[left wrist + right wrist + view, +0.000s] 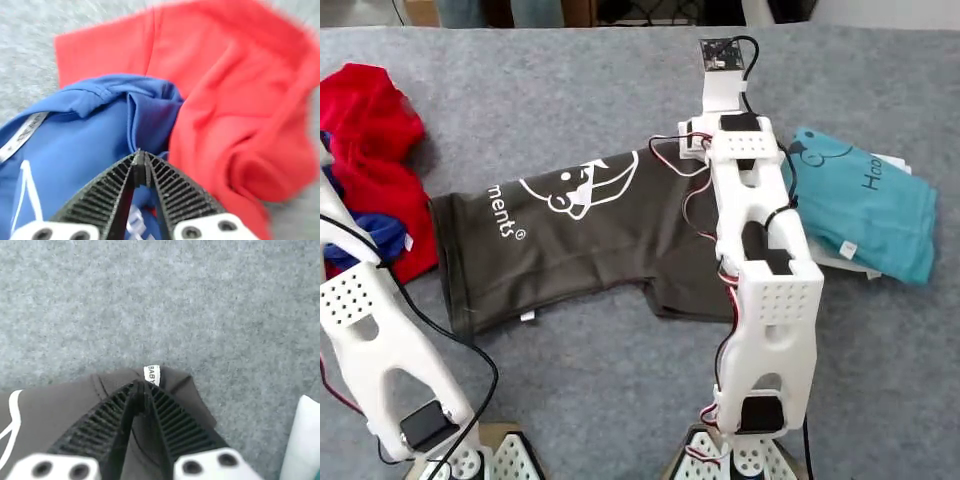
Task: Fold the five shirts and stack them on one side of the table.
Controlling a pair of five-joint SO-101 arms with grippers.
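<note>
My R gripper (143, 390) was clamped on the dark shirt (580, 250) at its edge by the label (152, 375), w/ the shirt spread mid-table (570, 100). L gripper (140, 156) was pinched closed over the blue shirt (75, 140), next to the red shirt (225, 100).

The light is bright and even over the grey bench (620, 60) in the high view, with no hard glare. Shadows are soft: a faint one lies on the bench at the 3 o'clock edge of the red shirt (370, 120), whose deep folds look darker. The white right arm (770, 300) shines mildly. The right claw (145, 390) throws almost no shadow on the dark shirt (50, 415).
</note>
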